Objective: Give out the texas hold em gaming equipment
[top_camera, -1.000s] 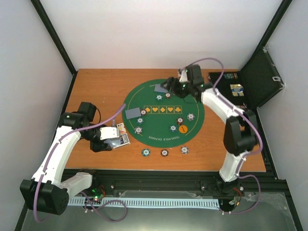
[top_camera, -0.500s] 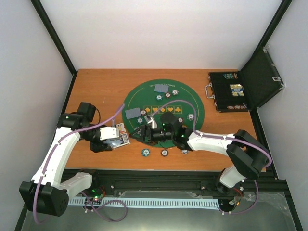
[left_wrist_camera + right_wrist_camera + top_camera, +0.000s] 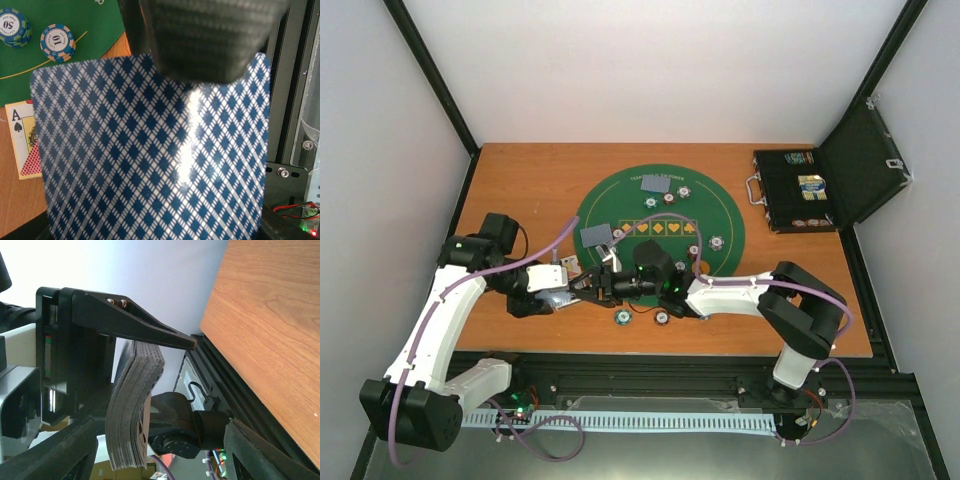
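Note:
My left gripper (image 3: 552, 292) is shut on a deck of blue-diamond-backed playing cards (image 3: 568, 293), held off the table near the mat's left edge. The deck's back (image 3: 150, 150) fills the left wrist view and hides my left jaws. My right gripper (image 3: 592, 285) reaches across to the deck with its jaws wide open. In the right wrist view the deck (image 3: 132, 410) shows edge-on between my open right fingers (image 3: 65, 450), pinched by a left finger (image 3: 135, 325). Two card piles (image 3: 657, 183) (image 3: 595, 235) lie on the mat. Poker chips (image 3: 622, 317) (image 3: 662, 317) lie near the front.
The round green felt mat (image 3: 720, 215) carries several chips (image 3: 717, 241). The open black case (image 3: 800, 190) stands at the back right. An ace-of-spades card (image 3: 22, 145) lies on the wood by the deck, with two chips (image 3: 57, 42) on the mat beyond it.
My right arm has swung from the far side of the mat down to the near left, and its open gripper is now at the deck. The left arm has held still.

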`<action>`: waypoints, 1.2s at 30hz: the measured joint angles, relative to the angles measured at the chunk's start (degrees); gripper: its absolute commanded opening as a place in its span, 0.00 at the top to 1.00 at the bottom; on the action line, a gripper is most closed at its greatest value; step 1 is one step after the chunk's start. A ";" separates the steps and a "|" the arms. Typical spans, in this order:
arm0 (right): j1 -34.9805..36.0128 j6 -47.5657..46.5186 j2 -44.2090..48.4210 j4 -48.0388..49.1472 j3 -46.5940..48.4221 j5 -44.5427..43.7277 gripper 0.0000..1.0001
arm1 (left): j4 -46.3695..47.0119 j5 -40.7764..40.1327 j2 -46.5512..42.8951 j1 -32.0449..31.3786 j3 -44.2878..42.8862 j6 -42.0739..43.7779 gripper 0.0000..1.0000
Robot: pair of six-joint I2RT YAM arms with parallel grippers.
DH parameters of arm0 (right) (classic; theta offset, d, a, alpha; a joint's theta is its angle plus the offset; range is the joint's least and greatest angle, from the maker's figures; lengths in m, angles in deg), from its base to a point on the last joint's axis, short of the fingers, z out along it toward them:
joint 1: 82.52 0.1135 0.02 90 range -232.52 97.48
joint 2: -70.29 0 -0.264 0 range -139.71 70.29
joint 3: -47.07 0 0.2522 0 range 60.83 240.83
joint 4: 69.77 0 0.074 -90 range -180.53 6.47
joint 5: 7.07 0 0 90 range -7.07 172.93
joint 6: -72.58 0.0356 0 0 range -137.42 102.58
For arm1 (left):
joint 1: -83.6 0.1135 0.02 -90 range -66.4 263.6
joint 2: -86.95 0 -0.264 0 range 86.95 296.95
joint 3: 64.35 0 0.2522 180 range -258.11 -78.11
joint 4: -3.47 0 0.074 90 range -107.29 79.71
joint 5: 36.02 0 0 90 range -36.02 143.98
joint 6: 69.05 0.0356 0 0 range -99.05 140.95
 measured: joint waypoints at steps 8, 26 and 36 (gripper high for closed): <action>0.92 2.60 -3.32 4.15 2.78 0.04 0.40 | -0.02 0.00 0.00 0.00 0.00 0.04 0.87; 1.88 9.14 -9.07 11.45 6.80 1.20 0.65 | 0.63 -1.16 -1.09 0.07 0.07 0.85 0.83; 2.62 8.83 -10.71 13.03 5.81 2.19 0.62 | 0.83 -0.98 -0.98 0.07 0.42 0.85 0.83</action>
